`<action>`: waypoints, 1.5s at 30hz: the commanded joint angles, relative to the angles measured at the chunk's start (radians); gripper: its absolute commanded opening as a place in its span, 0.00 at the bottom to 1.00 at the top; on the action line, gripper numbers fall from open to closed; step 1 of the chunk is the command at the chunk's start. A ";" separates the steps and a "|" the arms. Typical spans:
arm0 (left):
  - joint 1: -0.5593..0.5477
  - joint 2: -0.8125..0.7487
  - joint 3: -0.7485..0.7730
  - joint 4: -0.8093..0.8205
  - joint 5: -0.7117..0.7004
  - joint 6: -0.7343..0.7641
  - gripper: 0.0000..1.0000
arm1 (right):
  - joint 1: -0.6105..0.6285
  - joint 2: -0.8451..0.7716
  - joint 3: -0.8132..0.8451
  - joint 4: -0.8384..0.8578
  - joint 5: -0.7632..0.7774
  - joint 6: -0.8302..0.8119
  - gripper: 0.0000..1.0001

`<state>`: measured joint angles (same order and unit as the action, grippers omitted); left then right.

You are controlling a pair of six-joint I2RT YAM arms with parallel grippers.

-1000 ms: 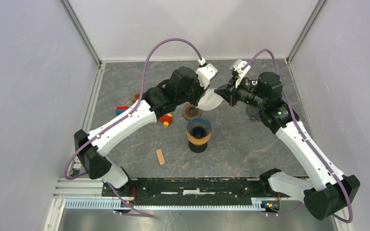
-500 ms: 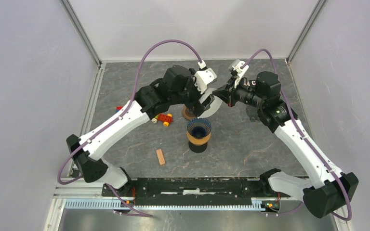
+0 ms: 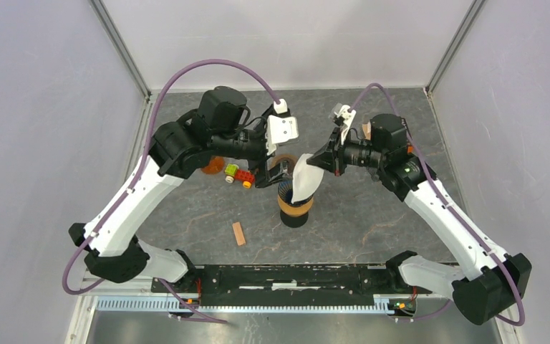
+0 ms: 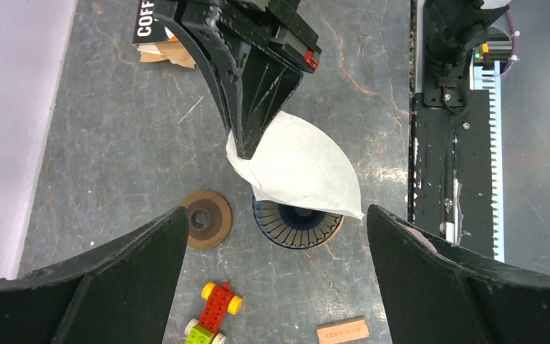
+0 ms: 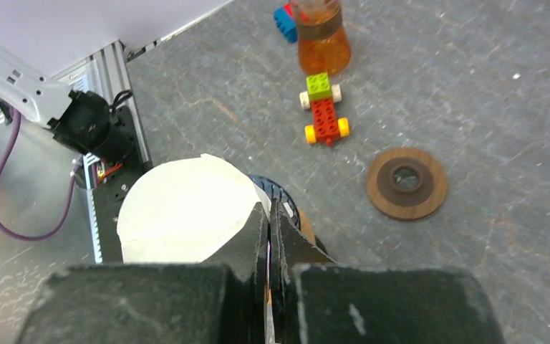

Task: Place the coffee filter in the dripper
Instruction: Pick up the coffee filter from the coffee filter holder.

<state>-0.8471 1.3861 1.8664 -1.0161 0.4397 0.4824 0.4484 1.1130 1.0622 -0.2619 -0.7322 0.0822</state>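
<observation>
The white paper coffee filter (image 3: 302, 179) hangs tilted right over the dripper (image 3: 295, 204), a dark ribbed cone on a tan base. My right gripper (image 3: 315, 163) is shut on the filter's far edge; its fingers (image 4: 247, 132) pinch the paper. From the right wrist, the filter (image 5: 182, 211) fans out left of the shut gripper (image 5: 270, 208), covering part of the dripper (image 5: 281, 195). My left gripper (image 3: 275, 174) stands wide open just left of the dripper, holding nothing. In its wrist view the filter (image 4: 301, 168) and dripper (image 4: 297, 223) lie between the spread fingers (image 4: 150, 251).
A wooden disc (image 4: 205, 218) lies beside the dripper. A toy brick car (image 3: 238, 175) and an orange jar (image 3: 213, 166) sit to the left. A small wooden block (image 3: 238, 233) lies nearer the bases. A coffee filter box (image 4: 161, 32) stands behind the right arm.
My left gripper opened, let go of the filter and drew back to the left. The right gripper brought the filter nearer and lower, over the dripper.
</observation>
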 commanded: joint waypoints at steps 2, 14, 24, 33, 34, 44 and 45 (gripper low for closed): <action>0.014 0.011 -0.055 0.006 0.051 0.007 0.98 | 0.029 0.017 -0.039 -0.011 -0.003 -0.001 0.00; 0.014 0.030 -0.302 0.287 -0.172 -0.232 0.90 | 0.044 0.087 -0.014 -0.064 0.071 -0.055 0.00; 0.014 0.024 -0.387 0.345 -0.273 -0.257 0.81 | 0.048 0.106 0.006 -0.067 0.086 -0.074 0.02; 0.014 0.002 -0.484 0.388 -0.281 -0.241 0.71 | 0.048 0.095 0.053 -0.099 0.112 -0.157 0.15; 0.014 0.000 -0.491 0.392 -0.280 -0.240 0.70 | 0.049 0.092 0.053 -0.099 0.112 -0.160 0.17; 0.014 -0.005 -0.491 0.406 -0.231 -0.251 0.66 | 0.049 0.053 0.036 -0.095 0.121 -0.184 0.28; 0.014 -0.003 -0.487 0.404 -0.231 -0.250 0.65 | 0.048 0.050 0.031 -0.093 0.123 -0.188 0.29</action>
<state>-0.8371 1.4158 1.3617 -0.6567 0.1753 0.2584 0.4946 1.1961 1.0721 -0.3759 -0.6239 -0.0784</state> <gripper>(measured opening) 0.670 0.270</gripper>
